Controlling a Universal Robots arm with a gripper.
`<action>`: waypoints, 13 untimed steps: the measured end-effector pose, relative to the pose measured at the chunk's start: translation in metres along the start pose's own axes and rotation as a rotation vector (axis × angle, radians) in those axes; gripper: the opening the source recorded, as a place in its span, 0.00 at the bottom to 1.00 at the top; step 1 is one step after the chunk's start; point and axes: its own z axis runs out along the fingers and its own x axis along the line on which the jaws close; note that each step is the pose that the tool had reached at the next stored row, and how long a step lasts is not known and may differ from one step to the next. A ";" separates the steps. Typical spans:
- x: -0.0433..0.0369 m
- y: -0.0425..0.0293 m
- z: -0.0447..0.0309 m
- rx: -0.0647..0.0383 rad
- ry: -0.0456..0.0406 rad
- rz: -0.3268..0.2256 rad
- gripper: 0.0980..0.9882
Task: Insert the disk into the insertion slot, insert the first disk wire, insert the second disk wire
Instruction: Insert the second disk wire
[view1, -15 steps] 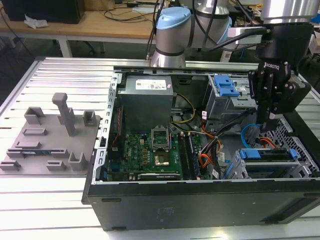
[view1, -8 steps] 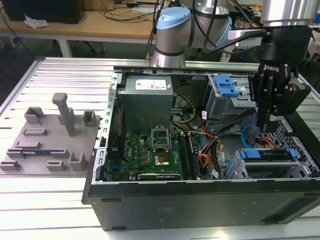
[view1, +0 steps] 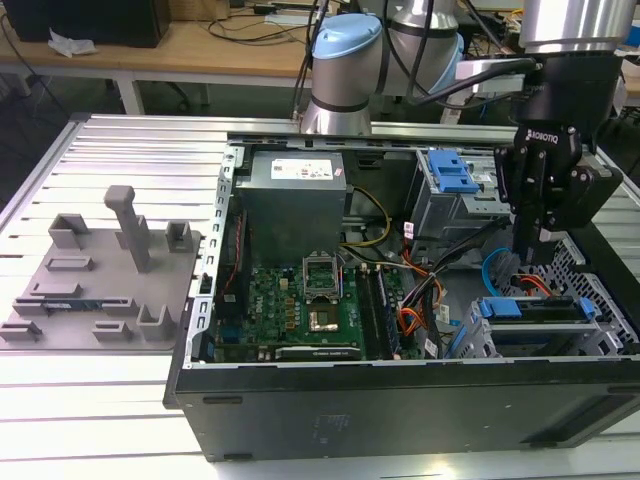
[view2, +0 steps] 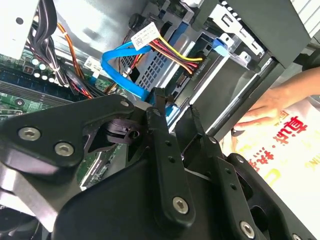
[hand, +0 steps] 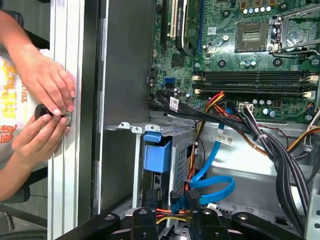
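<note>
Finds the insertion slot (view1: 468, 338) at four o'clock in the case (view1: 400, 410) in the exterior view, the disk (view1: 530, 308) seated inside, blue edge lying nine-to-three, and the gripper (view1: 528, 258) just off its twelve o'clock, fingers (view2: 159, 102) apart astride the blue wire (view2: 115, 54).

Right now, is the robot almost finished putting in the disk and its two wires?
Partly. Done: the disk sits inside the insertion slot. In hand: the gripper is down at the disk's back end, beside the blue cable and the coloured wires, which both run there. Left: I cannot tell whether either wire is pushed fully home, so the wire steps may remain.
</note>
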 end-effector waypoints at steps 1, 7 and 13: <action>0.0000 0.0000 0.0001 0.000 0.0001 0.000 0.28; -0.0002 0.0000 0.0005 0.000 -0.0001 0.000 0.13; -0.0006 0.0000 0.0014 0.000 0.0000 0.000 0.07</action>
